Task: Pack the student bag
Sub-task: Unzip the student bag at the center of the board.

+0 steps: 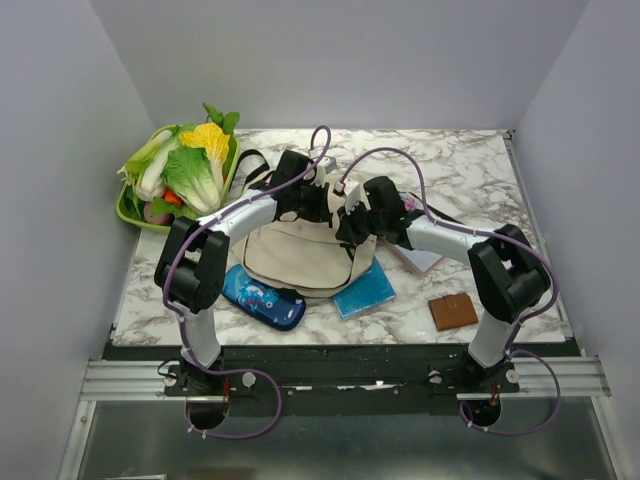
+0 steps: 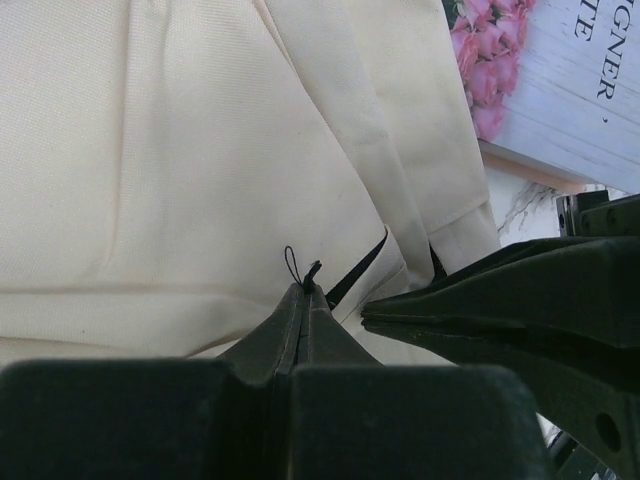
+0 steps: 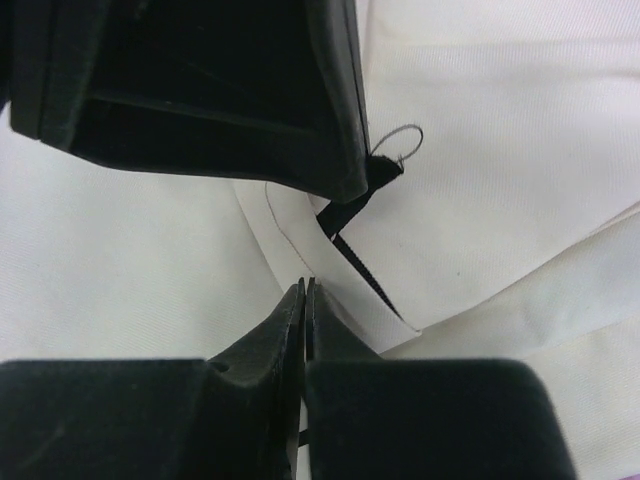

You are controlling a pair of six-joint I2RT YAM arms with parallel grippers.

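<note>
The student bag (image 1: 300,255), beige cloth with black zipper trim, lies mid-table under both grippers. My left gripper (image 1: 322,192) is over its top edge. In the left wrist view the left gripper (image 2: 305,292) is shut on the small black zipper pull (image 2: 313,270), which has a loose thread loop. My right gripper (image 1: 350,208) meets it from the right. In the right wrist view the right gripper (image 3: 304,285) is shut, pinching the bag's cloth flap (image 3: 330,270) beside the black zipper track (image 3: 365,275). The left gripper's fingers (image 3: 250,90) show just above, holding the pull (image 3: 383,170).
A green tray (image 1: 125,212) of toy vegetables stands at the back left. A dark-blue pencil case (image 1: 262,297), a blue pad (image 1: 364,290) and a brown wallet (image 1: 453,311) lie in front. A book with pink flowers (image 2: 560,70) lies to the bag's right.
</note>
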